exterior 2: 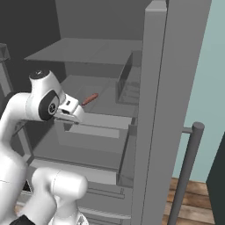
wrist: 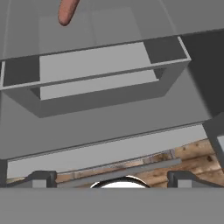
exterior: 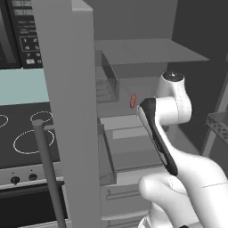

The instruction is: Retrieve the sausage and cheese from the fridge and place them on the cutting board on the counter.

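The fridge [exterior 2: 158, 110] stands open, its interior clear ahead of the gripper [wrist: 111, 177], whose fingers are spread wide; the sausage [exterior 2: 90, 99] lies alone on a bare shelf [exterior 2: 110, 94] beyond an open-topped bin [wrist: 96, 83]. An upper shelf [exterior 2: 88, 50] roofs the space; the door edge [exterior: 71, 111] walls one side.

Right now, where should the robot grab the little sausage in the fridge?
Probably around its middle. The sausage lies flat on a fridge shelf, a short round link, so the open gripper should come in from the open front and close across its narrow width.
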Available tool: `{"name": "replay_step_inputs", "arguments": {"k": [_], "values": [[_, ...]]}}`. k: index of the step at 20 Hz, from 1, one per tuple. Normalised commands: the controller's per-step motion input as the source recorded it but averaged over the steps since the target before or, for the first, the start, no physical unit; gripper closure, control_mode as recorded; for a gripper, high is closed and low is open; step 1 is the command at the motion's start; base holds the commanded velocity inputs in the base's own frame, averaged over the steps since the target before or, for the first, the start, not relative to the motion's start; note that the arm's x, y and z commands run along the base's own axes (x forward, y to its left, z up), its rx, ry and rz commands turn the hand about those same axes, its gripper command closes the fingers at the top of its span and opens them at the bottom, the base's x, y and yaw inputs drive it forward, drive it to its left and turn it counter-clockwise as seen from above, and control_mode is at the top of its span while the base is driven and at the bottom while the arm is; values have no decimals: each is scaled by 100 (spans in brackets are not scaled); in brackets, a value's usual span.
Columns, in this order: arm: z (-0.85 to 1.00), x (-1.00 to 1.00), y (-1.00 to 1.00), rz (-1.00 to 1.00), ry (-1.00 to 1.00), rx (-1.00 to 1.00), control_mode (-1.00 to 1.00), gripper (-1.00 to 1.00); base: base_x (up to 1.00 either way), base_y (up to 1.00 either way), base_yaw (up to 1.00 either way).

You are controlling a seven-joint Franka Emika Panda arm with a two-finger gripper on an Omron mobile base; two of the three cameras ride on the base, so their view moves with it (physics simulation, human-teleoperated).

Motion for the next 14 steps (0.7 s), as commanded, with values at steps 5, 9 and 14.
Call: {"name": "replay_step_inputs", "arguments": {"k": [5, 9, 14], "values": [[-17, 66, 5, -2, 5, -6, -100, -100, 0, 0, 0], [-26, 69, 0, 0, 3, -1, -100, -100, 0, 0, 0], [-14, 63, 0, 0, 4, 0, -100, -100, 0, 0, 0]]}}
